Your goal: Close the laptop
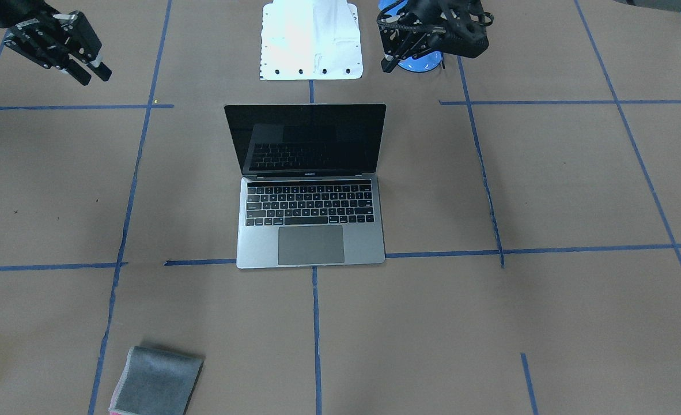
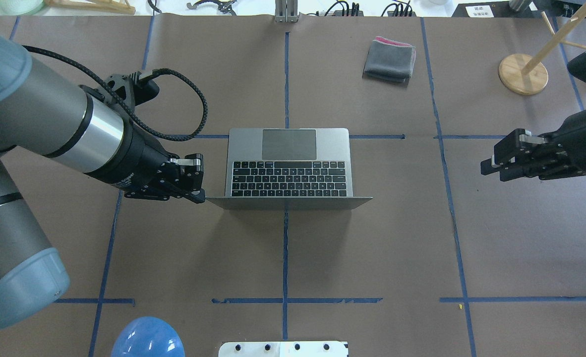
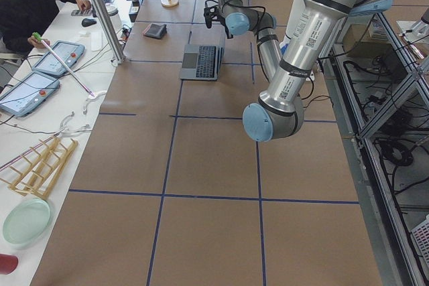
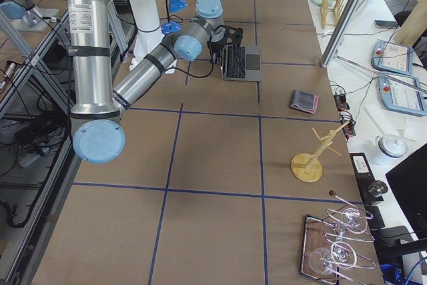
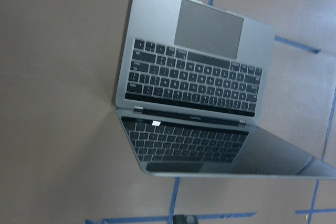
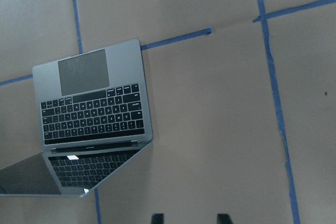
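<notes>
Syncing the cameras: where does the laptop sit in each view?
Front-facing: laptop centre.
Overhead: laptop centre.
Exterior left: laptop upper middle.
Exterior right: laptop upper middle.
Left wrist: laptop centre.
Right wrist: laptop lower left.
Shared landmark: blue tape line along its trackpad edge.

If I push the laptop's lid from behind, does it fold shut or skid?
The laptop looks rigid metal, so its lid will likely pivot at the hinge. Its flat base on smooth brown paper might skid slightly. The glossy screen seems fragile.
</notes>
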You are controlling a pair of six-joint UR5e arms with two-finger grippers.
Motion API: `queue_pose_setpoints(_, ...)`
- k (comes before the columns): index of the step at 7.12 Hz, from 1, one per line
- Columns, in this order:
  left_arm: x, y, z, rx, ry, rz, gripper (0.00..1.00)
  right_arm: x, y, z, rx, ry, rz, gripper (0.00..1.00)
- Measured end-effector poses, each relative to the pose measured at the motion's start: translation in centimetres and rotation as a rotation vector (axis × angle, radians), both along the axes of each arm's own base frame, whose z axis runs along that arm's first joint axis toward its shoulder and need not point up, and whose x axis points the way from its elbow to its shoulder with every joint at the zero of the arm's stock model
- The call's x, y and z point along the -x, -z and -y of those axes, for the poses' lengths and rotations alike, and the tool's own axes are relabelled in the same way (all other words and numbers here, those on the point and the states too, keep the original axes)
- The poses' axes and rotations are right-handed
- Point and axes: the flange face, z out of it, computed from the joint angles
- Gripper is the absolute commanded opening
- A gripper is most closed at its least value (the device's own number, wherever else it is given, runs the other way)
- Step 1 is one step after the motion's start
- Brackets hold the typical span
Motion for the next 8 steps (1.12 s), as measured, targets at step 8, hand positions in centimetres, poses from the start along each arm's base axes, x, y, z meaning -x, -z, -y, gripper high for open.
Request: queue_pose_setpoints(8,-9.6,-1.0,-6.6,-0.114,0.03,0.132,0.0,19.4,5.5,-8.7,-0.198,-0.097,-0.056,0.0)
